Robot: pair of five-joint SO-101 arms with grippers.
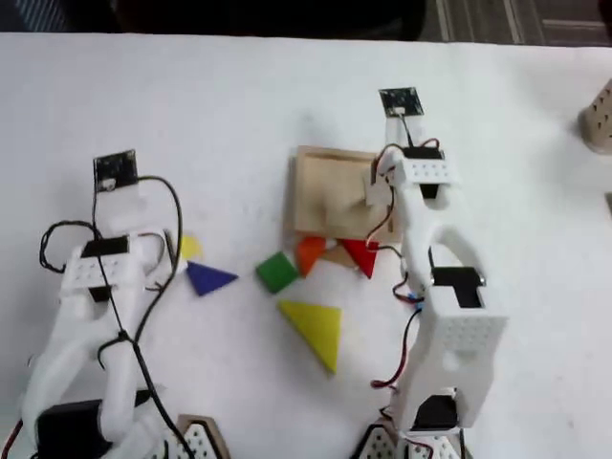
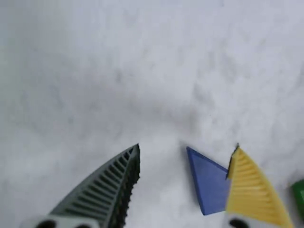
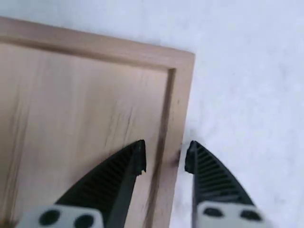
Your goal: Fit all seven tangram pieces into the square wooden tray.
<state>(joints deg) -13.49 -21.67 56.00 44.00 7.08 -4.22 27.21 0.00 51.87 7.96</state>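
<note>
The square wooden tray (image 1: 325, 191) lies near the table's centre with nothing in it. My right gripper (image 1: 376, 193) hangs over its right rim. In the right wrist view this gripper (image 3: 165, 145) is open, one dark finger over the tray floor (image 3: 85, 104) and the other outside the rim. Below the tray lie an orange triangle (image 1: 309, 253), a tan piece (image 1: 337, 255), a red triangle (image 1: 362, 254), a green square (image 1: 276, 272) and a large yellow triangle (image 1: 316, 328). My left gripper (image 1: 177, 260) (image 2: 186, 147) is open, low over the table. A blue triangle (image 1: 208, 277) (image 2: 209, 183) sits partly behind its yellow finger (image 2: 251, 190).
The green square's edge (image 2: 299, 199) shows beyond the yellow finger. A perforated tan object (image 1: 598, 120) stands at the table's far right edge. Loose cables hang around both arms. Bare white table stretches behind the tray and to the left.
</note>
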